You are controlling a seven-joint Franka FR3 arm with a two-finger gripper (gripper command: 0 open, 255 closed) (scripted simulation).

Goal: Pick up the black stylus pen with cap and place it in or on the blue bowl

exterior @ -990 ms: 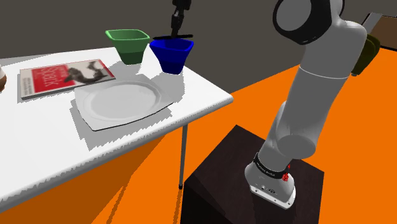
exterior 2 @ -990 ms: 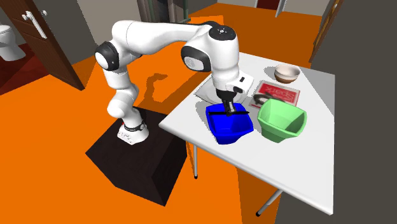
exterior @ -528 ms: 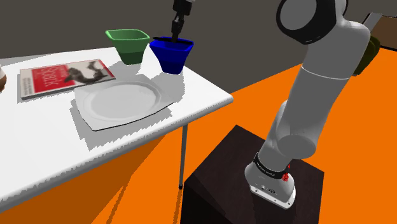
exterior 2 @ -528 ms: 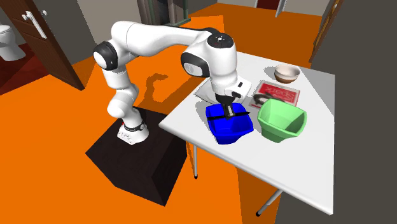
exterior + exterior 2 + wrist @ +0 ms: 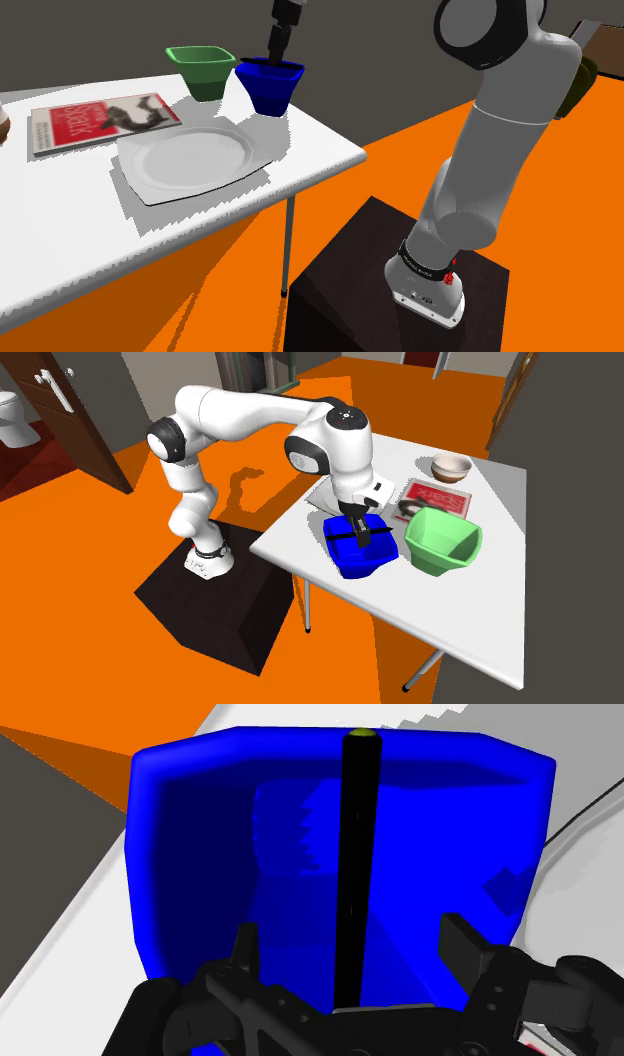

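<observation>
The blue bowl (image 5: 200, 854) sits directly under my gripper (image 5: 352, 949), near the table's edge (image 5: 270, 85) (image 5: 362, 555). The black stylus pen (image 5: 355, 854), with a yellow-green tip at its far end, runs from between my fingers to the bowl's far rim. Both fingers (image 5: 245, 952) stand apart on either side of the pen and do not touch it, so the gripper is open. From outside, the gripper (image 5: 277, 45) (image 5: 359, 530) hangs low over the bowl, and the pen (image 5: 341, 535) shows as a dark line across the bowl's top.
A green bowl (image 5: 203, 68) (image 5: 441, 542) stands right beside the blue one. A white plate (image 5: 188, 157) and a red-and-white magazine (image 5: 95, 120) lie on the white table (image 5: 320, 150). A small pale bowl (image 5: 452, 467) sits farther back. The dark stand (image 5: 400, 300) holds the arm's base.
The gripper came down with the pen from above the bowl to the bowl's rim. The fingers now stand clear of the pen, which lies across the bowl.
</observation>
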